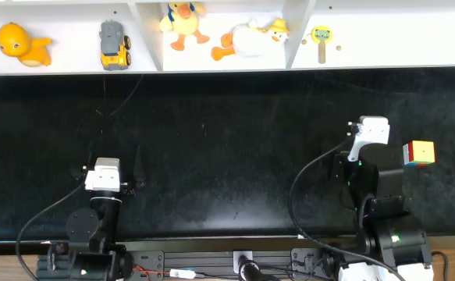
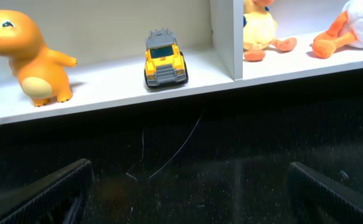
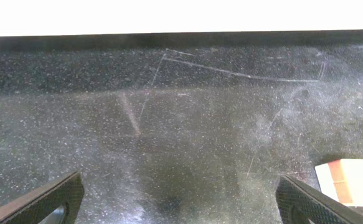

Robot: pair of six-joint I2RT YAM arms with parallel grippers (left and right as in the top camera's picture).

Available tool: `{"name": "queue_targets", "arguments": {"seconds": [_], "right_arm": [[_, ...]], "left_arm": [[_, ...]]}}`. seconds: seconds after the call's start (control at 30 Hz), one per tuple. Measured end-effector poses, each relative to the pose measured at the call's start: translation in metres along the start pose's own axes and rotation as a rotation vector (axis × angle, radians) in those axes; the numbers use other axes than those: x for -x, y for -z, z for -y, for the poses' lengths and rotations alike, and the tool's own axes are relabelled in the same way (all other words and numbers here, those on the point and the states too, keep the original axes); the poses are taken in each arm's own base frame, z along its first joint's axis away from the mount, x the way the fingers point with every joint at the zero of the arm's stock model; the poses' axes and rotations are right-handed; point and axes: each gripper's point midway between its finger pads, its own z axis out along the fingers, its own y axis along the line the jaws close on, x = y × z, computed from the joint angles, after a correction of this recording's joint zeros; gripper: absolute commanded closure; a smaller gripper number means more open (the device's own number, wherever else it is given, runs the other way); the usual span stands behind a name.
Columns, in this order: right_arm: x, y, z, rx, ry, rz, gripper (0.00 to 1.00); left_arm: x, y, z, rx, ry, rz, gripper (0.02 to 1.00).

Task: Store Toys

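Observation:
A multicoloured puzzle cube lies on the black table at the right, and its pale corner sits well clear of the fingers of my right gripper. That gripper is open, well above the table, a little left of the cube and apart from it. My left gripper is open and holds nothing, near the front left of the table. On the white shelf at the back stand an orange figure, a yellow truck, a yellow duck plush and a white duck plush.
A small yellow-green toy sits in the shelf's right compartment. White dividers split the shelf into compartments. The black table stretches bare between the arms and the shelf. Cables trail from both arm bases along the front edge.

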Motion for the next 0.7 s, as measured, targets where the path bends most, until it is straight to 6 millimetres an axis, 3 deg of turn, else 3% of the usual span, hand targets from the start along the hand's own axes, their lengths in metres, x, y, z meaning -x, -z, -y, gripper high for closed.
{"name": "queue_targets", "arguments": {"seconds": [0.27, 0.7], "right_arm": [[-0.001, -0.008, -0.011, 0.060, -0.004, 0.015, 0.005], [-0.034, -0.033, -0.023, 0.124, 0.058, -0.125, 0.003]], "left_arm": [[0.000, 0.000, 0.000, 0.000, 0.000, 0.000, 0.023], [0.000, 0.000, 0.000, 0.000, 0.000, 0.000, 0.023]]}}
